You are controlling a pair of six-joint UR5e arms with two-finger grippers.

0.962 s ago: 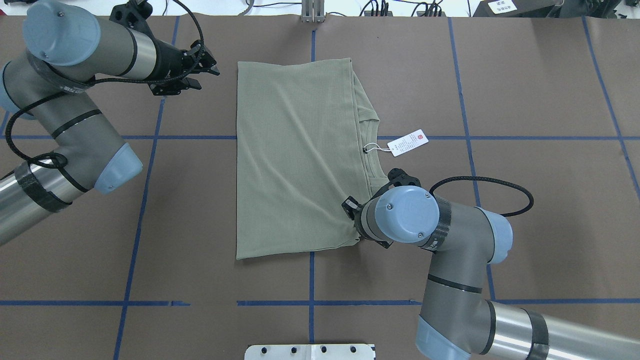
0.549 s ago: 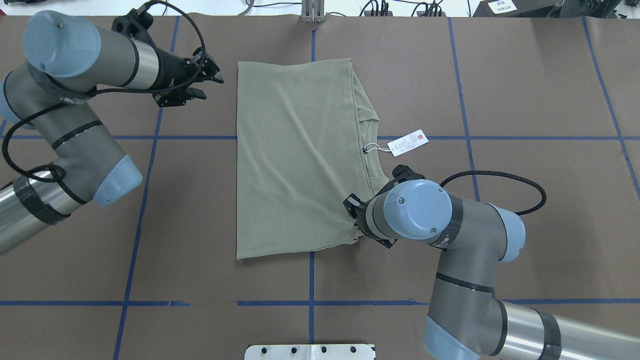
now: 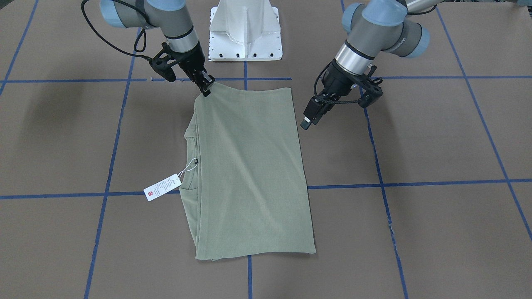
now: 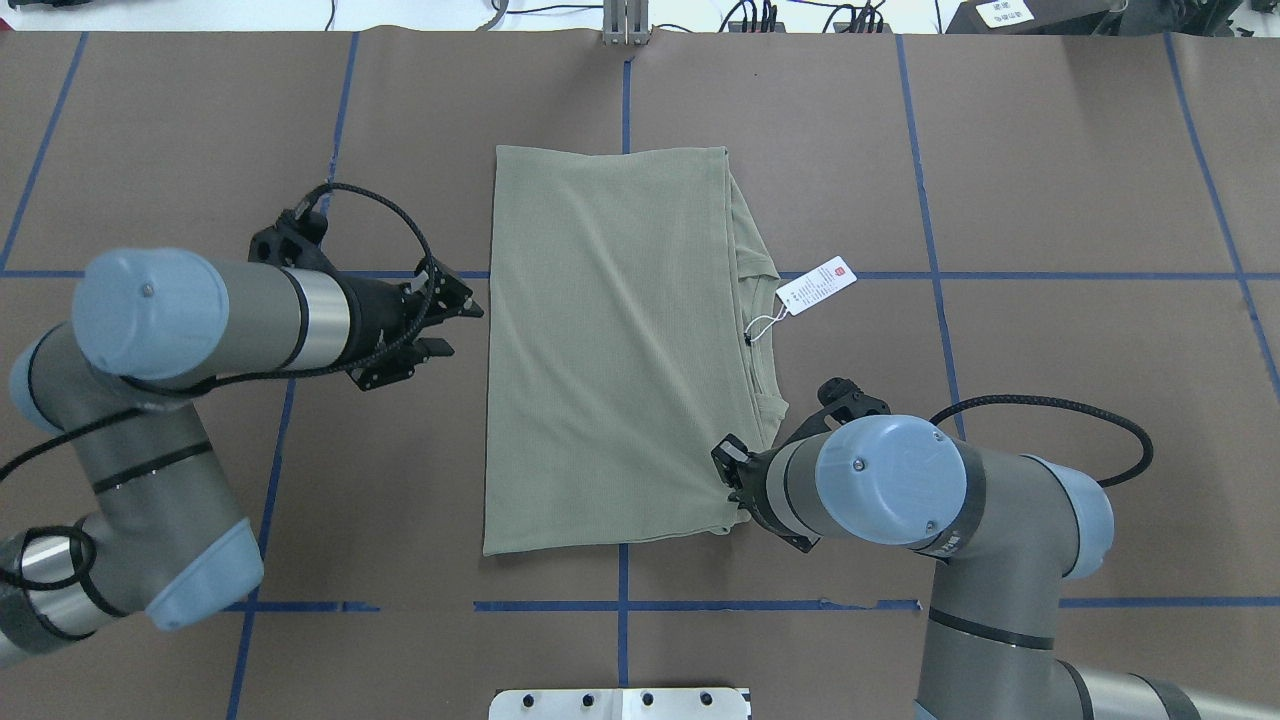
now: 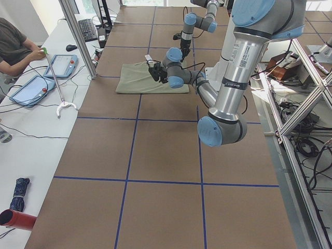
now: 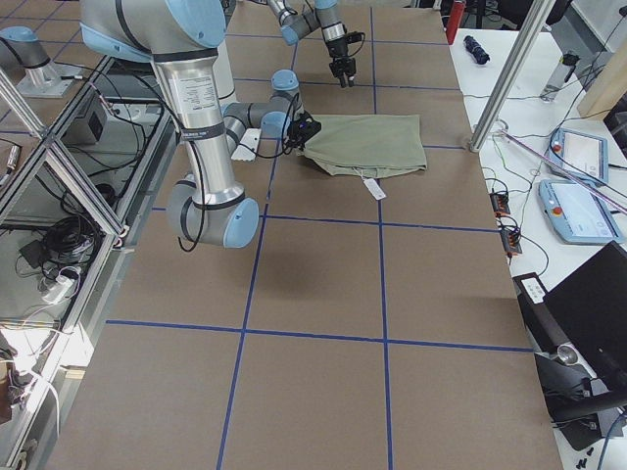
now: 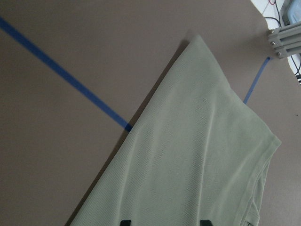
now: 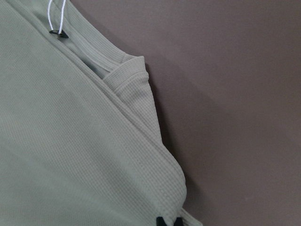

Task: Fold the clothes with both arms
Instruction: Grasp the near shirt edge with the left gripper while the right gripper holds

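The clothes are one sage-green shirt (image 4: 610,350) folded into a tall rectangle mid-table, with its collar (image 4: 762,268) and white hang tag (image 4: 817,285) on the right side. My right gripper (image 3: 206,89) is shut on the shirt's corner nearest the robot's base. The right wrist view shows its fingertips (image 8: 162,220) pinched together on the fabric (image 8: 70,141). My left gripper (image 4: 462,328) hangs open just off the shirt's left edge, holding nothing. In the left wrist view its fingertips (image 7: 124,221) stand wide apart above the shirt (image 7: 197,165).
Blue tape lines (image 4: 270,460) grid the brown table. The white pedestal base (image 3: 245,31) stands at the robot's edge. A person (image 5: 13,46) sits at a side table with tablets (image 5: 61,65) beyond the table's far edge.
My left arm swung from the shirt's far left corner down to the middle of its left edge. The right gripper drew the shirt slightly right and toward the robot.
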